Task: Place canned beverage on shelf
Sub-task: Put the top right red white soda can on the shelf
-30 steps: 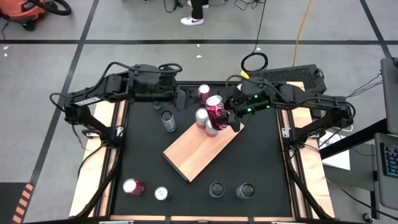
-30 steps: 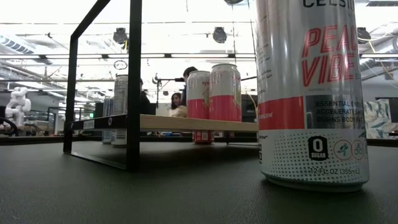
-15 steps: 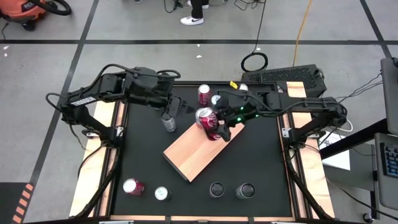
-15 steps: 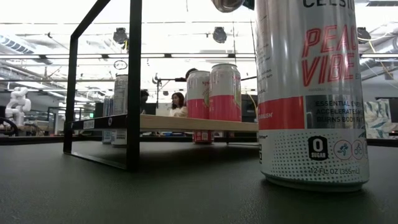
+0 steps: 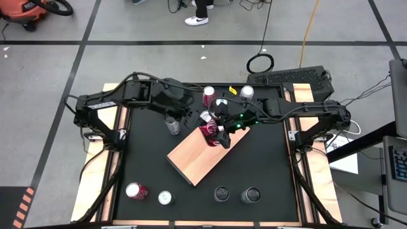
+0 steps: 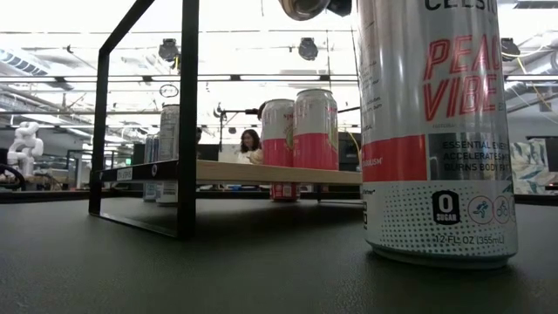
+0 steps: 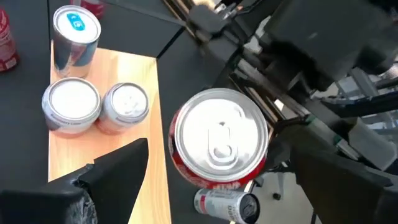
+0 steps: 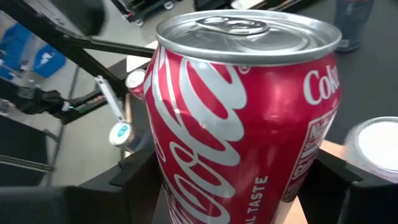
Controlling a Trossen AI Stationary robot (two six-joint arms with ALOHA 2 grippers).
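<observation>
High view: just above centre frame we see the right gripper clamped on a red Coca-Cola can over the upper end of the shelf, while the left gripper, fingers spread and holding nothing, sits just left of it, so we judge the placing step is under way and the next move calls for bringing the open left gripper to the can to take it over from the right one. Low view: the near can at right frame reads "PEACH VIBE", "0 SUGAR" and "12 FL OZ (355mL)". Right wrist view: the held can fills the frame, its script reading "Coca-Cola" in part.
</observation>
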